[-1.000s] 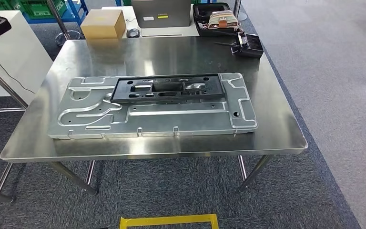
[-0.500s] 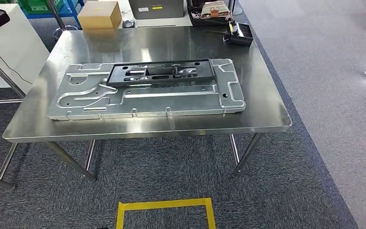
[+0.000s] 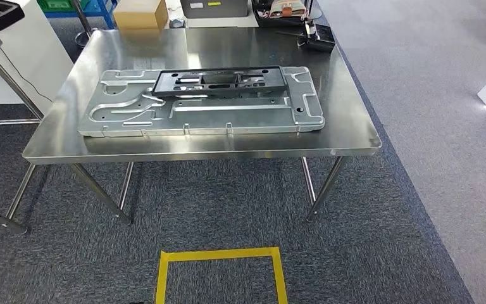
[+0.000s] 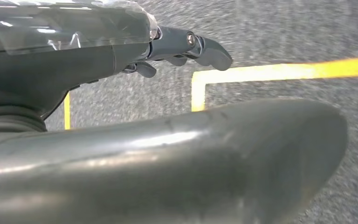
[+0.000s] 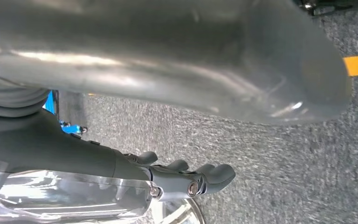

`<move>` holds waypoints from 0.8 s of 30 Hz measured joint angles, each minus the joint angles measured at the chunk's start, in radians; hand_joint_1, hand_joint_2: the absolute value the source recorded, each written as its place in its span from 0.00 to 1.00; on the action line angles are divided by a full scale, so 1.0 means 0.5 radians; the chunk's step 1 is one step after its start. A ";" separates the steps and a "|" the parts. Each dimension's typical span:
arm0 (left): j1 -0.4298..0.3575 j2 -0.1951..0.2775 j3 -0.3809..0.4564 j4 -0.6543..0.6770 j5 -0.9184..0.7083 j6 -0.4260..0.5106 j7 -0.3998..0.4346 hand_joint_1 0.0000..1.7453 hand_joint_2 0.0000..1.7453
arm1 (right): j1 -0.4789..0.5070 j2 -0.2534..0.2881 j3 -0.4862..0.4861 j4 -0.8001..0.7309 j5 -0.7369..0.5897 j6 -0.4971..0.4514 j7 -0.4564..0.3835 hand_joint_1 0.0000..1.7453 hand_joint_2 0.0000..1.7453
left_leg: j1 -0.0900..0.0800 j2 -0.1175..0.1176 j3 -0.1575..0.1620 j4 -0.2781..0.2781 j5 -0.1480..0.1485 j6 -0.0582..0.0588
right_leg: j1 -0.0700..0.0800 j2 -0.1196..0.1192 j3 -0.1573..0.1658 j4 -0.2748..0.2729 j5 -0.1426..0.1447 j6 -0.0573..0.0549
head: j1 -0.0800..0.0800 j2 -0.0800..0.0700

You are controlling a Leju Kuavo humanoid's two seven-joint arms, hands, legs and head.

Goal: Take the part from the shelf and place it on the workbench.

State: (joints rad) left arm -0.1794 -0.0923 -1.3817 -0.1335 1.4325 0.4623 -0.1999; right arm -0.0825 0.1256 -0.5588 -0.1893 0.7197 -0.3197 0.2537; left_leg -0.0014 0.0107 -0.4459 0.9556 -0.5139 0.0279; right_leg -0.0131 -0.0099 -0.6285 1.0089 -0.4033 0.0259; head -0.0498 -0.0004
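Lying on the workbench (image 3: pixel 354 136) on a large silver plate, the part (image 3: pixel 218 81); both hands' fingers (image 4: pixel 205 46) hang released.

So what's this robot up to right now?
Nothing is being handled at the moment. A black part lies on a large silver plate on the steel workbench. The robot's left hand and right hand hang over the carpet, holding nothing, near yellow floor tape.

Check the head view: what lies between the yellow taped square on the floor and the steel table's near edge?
Bare grey carpet; nothing stands between the yellow taped square and the table, as the head view shows.
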 joint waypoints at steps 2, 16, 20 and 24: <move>0.002 0.000 0.000 0.000 0.002 0.000 0.000 0.00 0.00 | 0.002 0.000 -0.002 0.001 -0.003 -0.004 0.004 0.00 0.00 | 0.004 0.007 -0.053 -0.008 0.052 0.032 | -0.005 0.009 -0.055 0.156 -0.178 0.013 | 0.000 0.000; 0.024 -0.003 0.000 0.000 0.020 -0.002 0.000 0.00 0.00 | -0.005 0.000 -0.006 0.003 0.000 -0.004 0.016 0.00 0.00 | -0.004 -0.002 -0.353 0.180 0.134 -0.052 | 0.002 0.003 0.304 -0.076 -0.214 -0.064 | 0.000 0.000; 0.031 -0.003 0.000 0.000 0.023 -0.002 -0.001 0.00 0.00 | -0.004 -0.001 -0.012 0.002 -0.002 -0.002 0.016 0.00 0.00 | 0.019 -0.008 -0.459 0.611 -0.180 -0.090 | 0.000 -0.003 0.198 -0.072 -0.131 -0.078 | 0.000 0.000; 0.028 -0.003 0.000 0.000 0.019 -0.005 0.000 0.00 0.00 | -0.002 -0.001 -0.018 0.002 -0.004 0.005 0.015 0.00 0.00 | 0.037 -0.009 -0.222 0.419 -0.023 -0.099 | -0.006 -0.002 0.091 -0.043 -0.064 -0.052 | 0.000 0.000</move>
State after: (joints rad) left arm -0.1653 -0.0938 -1.3817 -0.1335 1.4423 0.4601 -0.1997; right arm -0.0836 0.1252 -0.5677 -0.1881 0.7178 -0.3172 0.2611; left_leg 0.0172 0.0063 -0.5569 1.1649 -0.5252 -0.0214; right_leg -0.0161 -0.0109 -0.5832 0.9872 -0.4355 0.0001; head -0.0500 -0.0004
